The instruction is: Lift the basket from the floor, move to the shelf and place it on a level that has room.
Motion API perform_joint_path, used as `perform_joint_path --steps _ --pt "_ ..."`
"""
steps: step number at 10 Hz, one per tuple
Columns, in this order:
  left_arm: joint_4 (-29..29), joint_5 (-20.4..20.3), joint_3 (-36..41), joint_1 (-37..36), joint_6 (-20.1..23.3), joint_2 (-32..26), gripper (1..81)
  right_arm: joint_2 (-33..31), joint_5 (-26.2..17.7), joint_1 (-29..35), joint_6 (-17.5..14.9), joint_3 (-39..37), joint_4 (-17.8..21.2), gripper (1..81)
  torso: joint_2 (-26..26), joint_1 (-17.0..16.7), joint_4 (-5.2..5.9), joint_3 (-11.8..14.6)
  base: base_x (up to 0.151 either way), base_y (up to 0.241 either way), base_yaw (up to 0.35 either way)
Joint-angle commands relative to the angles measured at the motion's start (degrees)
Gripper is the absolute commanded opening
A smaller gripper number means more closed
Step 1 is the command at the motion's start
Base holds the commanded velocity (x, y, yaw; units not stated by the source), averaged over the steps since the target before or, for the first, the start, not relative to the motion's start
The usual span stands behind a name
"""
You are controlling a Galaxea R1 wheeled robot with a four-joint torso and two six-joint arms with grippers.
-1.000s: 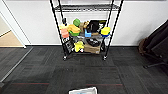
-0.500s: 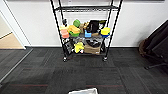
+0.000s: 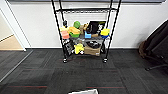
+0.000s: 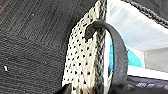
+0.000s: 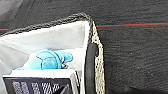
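we face the shelf point(image 3: 85, 32) from across the floor point(image 3: 82, 72), a dark carpet with a thin red line point(image 3: 27, 87) running across it close to us. the shelf stands against a pale wall point(image 3: 35, 25) on small caster wheels, and its tiers differ: the level point(image 3: 86, 10) second from the top looks bare, while the tier below it is crowded with bright things, among them a green ball-like piece point(image 3: 77, 24), a yellow block point(image 3: 105, 32) and a black box point(image 3: 93, 26). lower down sit a brown cardboard box point(image 3: 92, 50) and a yellow toy point(image 3: 79, 48). a dark chair point(image 3: 156, 47) stands off to the right and tan wooden flooring point(image 3: 8, 43) shows through an opening on the left. the basket point(image 3: 84, 91) is right at the bottom edge of our head view, just its pale rim, well apart from the shelf. in the left wrist view its woven side point(image 4: 80, 55) and a dark curved handle point(image 4: 117, 50) loom close above the carpet; in the right wrist view we see its pale lining point(image 5: 50, 40), the other handle point(image 5: 89, 65), a blue soft toy point(image 5: 47, 60) and a boxy item with a dark patterned face point(image 5: 40, 82) inside. both grippers are open, neither clamped on a handle.
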Motion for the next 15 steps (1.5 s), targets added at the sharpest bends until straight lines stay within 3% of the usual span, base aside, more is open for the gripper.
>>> perform_joint_path --steps 1,5,10,14,15 --pt "0.43 1.88 2.04 -6.17 -0.4 -1.92 81.1 0.86 -1.74 7.72 1.79 0.4 0.9 81.1 0.02 -0.02 0.0 0.0 0.0 0.0 0.0" --pt "0.52 1.53 1.77 -7.14 -0.31 -1.66 81.1 2.35 -1.74 7.37 5.22 1.37 1.34 81.1 0.13 -0.09 0.0 0.0 0.0 0.0 0.0" --pt "0.52 1.62 9.95 -8.63 -0.31 -5.35 81.1 2.35 -1.74 6.49 5.48 2.86 2.83 81.1 0.13 -0.09 0.0 0.0 0.0 0.0 0.0" --pt "0.79 2.06 9.95 -8.63 -0.14 -4.38 81.1 1.91 -2.18 5.44 5.48 2.86 2.48 81.1 0.13 -0.09 0.0 0.0 0.0 0.0 0.0" --pt "0.79 2.06 10.12 -8.55 -0.14 -4.38 1.0 2.0 -2.53 5.44 5.48 2.95 2.31 81.1 0.13 -0.09 0.0 0.0 0.0 0.0 0.0"
